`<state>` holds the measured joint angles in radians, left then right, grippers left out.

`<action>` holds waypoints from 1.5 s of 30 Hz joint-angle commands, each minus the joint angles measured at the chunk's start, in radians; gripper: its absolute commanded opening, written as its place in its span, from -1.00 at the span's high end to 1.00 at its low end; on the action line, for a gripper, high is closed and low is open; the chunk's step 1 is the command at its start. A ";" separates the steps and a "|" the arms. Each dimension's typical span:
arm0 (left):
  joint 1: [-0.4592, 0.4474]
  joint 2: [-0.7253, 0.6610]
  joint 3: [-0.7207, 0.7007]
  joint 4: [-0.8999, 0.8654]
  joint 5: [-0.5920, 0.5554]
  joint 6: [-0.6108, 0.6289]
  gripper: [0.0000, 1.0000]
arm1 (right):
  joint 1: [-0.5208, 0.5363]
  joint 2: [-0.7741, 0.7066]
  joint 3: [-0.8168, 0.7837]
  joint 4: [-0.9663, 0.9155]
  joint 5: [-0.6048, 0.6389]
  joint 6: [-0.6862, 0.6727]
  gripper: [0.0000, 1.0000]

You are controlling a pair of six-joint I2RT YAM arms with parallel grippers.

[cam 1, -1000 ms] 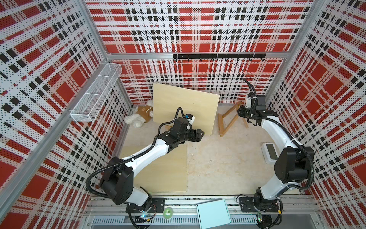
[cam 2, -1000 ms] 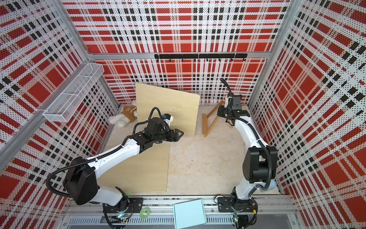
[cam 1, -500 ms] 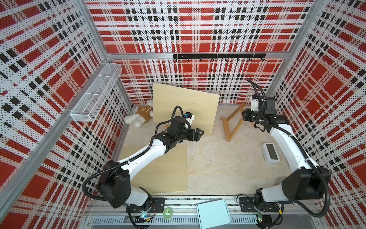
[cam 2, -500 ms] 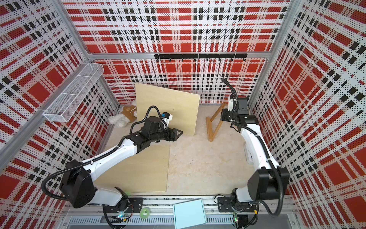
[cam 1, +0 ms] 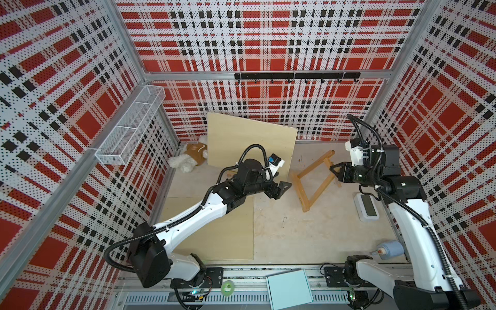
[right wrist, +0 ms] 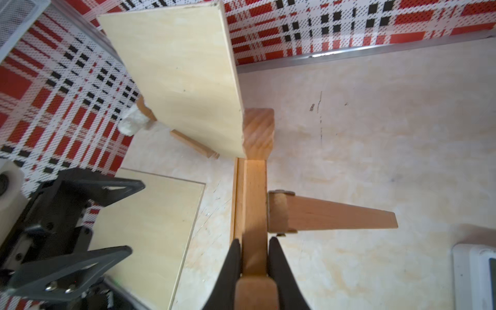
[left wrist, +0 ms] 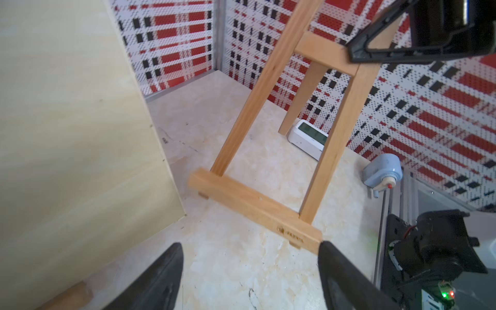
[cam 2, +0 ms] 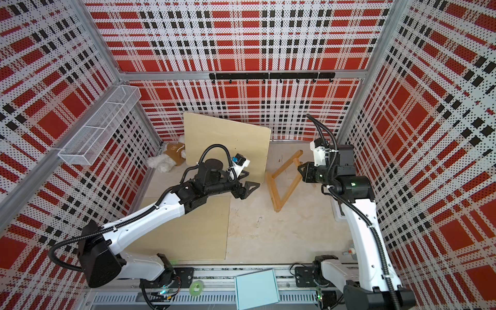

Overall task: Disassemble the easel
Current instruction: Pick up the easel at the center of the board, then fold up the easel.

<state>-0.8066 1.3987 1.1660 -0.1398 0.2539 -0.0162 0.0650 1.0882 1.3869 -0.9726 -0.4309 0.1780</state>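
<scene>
The wooden easel [cam 1: 300,192] [cam 2: 273,192] is a bare frame held in the air over the table's centre right. Its ledge [left wrist: 255,212] is clear of the tabletop. My right gripper [cam 1: 332,170] [right wrist: 252,241] is shut on the easel's upper bar, one finger on each side. The hinged rear leg [right wrist: 335,216] sticks out to one side. My left gripper [cam 1: 281,190] [left wrist: 249,245] is open and holds nothing. It hovers just left of the ledge, which ends close to one fingertip [left wrist: 326,248].
A pale board [cam 1: 249,145] leans at the back, with a piece of wood showing at its foot. A second board [cam 1: 222,233] lies flat at the front left. Nearby are a plush toy [cam 1: 190,157], a white clock [cam 1: 366,206] and a blue device [cam 1: 390,249]. A wire basket [cam 1: 128,131] hangs on the left wall.
My right arm has drawn back to the right and carried the easel forward, away from the back wall. My left gripper, still open, has moved right toward the ledge.
</scene>
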 commanded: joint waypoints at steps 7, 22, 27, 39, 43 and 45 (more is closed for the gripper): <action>-0.090 0.109 0.172 -0.023 -0.197 0.221 -0.49 | -0.001 -0.073 0.052 -0.045 -0.409 -0.033 1.00; -0.112 0.062 0.102 0.017 -0.197 0.253 0.20 | 0.009 -0.074 -0.019 0.090 -0.529 0.020 1.00; -0.124 0.043 0.089 0.046 -0.202 0.254 0.69 | 0.009 -0.067 -0.025 0.067 -0.442 -0.001 0.98; -0.018 -0.045 -0.041 0.199 -0.040 0.025 1.00 | 0.008 -0.158 -0.118 0.261 -0.315 0.030 -0.37; 0.040 -0.089 -0.106 0.272 0.011 -0.053 1.00 | 0.007 -0.139 -0.165 0.327 -0.277 0.077 -0.31; 0.043 -0.114 -0.121 0.270 0.011 -0.048 1.00 | 0.008 -0.118 -0.197 0.372 -0.254 0.116 -0.25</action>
<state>-0.7616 1.3506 1.0431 -0.0006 0.1970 0.0135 0.0723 0.9470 1.2289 -0.7002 -0.7467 0.2523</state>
